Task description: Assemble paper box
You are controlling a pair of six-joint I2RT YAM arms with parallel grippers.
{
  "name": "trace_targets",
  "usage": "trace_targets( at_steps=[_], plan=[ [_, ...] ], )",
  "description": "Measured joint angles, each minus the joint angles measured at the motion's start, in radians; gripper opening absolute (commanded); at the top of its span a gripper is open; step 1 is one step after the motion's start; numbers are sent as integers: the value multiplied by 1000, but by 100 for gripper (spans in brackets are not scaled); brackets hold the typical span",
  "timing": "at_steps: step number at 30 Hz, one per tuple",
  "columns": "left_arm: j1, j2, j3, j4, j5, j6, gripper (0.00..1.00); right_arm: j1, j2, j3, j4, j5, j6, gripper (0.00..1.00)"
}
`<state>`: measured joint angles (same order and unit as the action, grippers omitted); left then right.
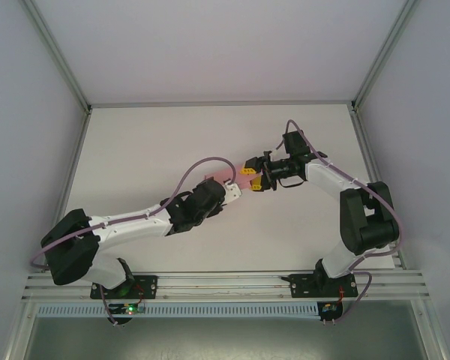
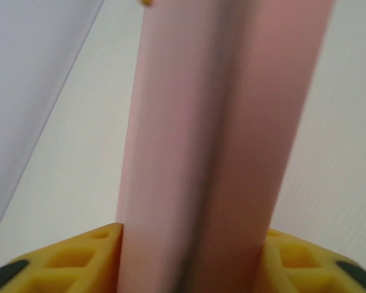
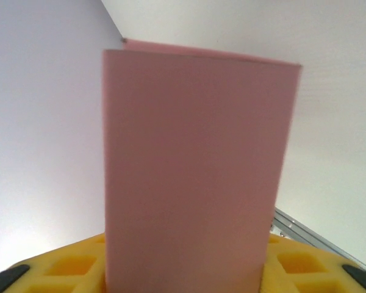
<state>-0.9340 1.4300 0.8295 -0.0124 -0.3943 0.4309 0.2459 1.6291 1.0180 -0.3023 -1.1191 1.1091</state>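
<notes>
The pink paper box (image 1: 225, 175) is held up over the middle of the table (image 1: 135, 150), between the two arms. In the left wrist view the paper box (image 2: 219, 122) rises as a tall folded piece with a dark crease down its middle. My left gripper (image 2: 194, 232) is shut on it, a yellow finger pressed to each side. In the right wrist view a flat pink face of the paper box (image 3: 195, 165) stands between the yellow fingers (image 3: 67, 265). My right gripper (image 3: 186, 239) has no visible gap on either side. From above, the left gripper (image 1: 229, 191) and right gripper (image 1: 249, 178) meet at the box.
Grey walls (image 1: 30, 112) close the table in on the left and right, with metal posts at the back corners. An aluminium rail (image 1: 225, 285) carrying both arm bases runs along the near edge. Purple cables loop off each arm.
</notes>
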Motion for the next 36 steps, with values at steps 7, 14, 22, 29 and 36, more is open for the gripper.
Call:
trace_targets(
  at_steps=[7,14,22,29,36],
  plan=[
    [10,-70,-14,-13,65,-24,32,-31,-65,0,10,18,-54,98],
    [106,-110,34,-205,301,-46,30,-80,-307,5,-31,483,-414,98],
    [180,35,266,-563,551,45,28,-8,-754,-375,375,733,-717,98],
    [259,187,417,-755,668,140,30,62,-699,-399,315,553,-929,98],
    [275,240,456,-864,701,208,31,145,-646,-335,209,481,-1141,93]
  ],
)
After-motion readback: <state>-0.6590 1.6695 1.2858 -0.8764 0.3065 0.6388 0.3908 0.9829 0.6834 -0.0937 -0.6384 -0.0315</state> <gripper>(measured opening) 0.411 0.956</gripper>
